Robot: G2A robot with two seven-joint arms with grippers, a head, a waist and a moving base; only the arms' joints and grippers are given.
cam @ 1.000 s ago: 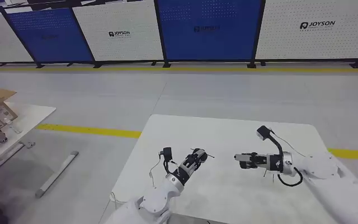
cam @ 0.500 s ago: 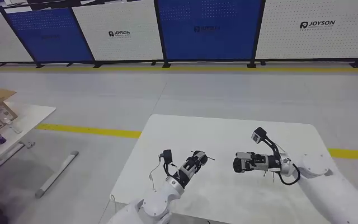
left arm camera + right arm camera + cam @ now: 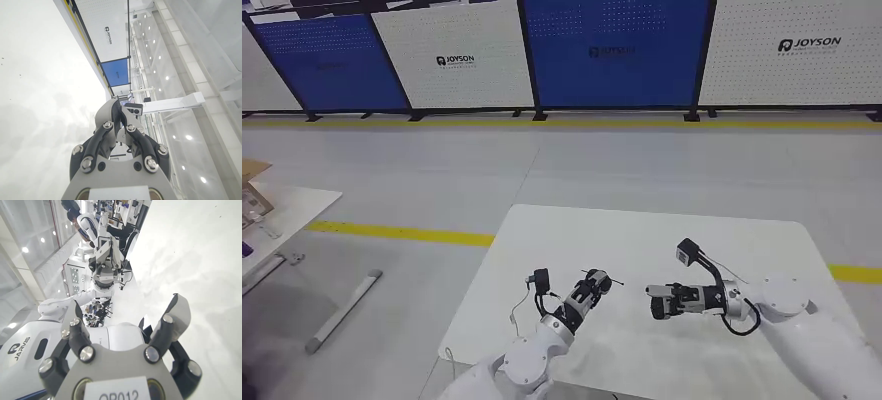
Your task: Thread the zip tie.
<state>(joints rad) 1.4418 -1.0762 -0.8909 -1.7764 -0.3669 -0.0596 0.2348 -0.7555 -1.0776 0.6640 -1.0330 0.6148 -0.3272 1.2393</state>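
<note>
Pinching what looks like the zip tie [image 3: 612,280], whose thin length runs crosswise above the table [image 3: 642,235], the left end effector [image 3: 598,284] faces the spread right end effector [image 3: 651,301], near it.

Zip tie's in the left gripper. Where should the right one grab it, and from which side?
Probably the free end of the zip tie sticking out beside the shut left gripper, nearest the open right gripper. It's a thin strip held off the table, so come in level from the right arm's side. Head or tail: too small to tell.
</note>
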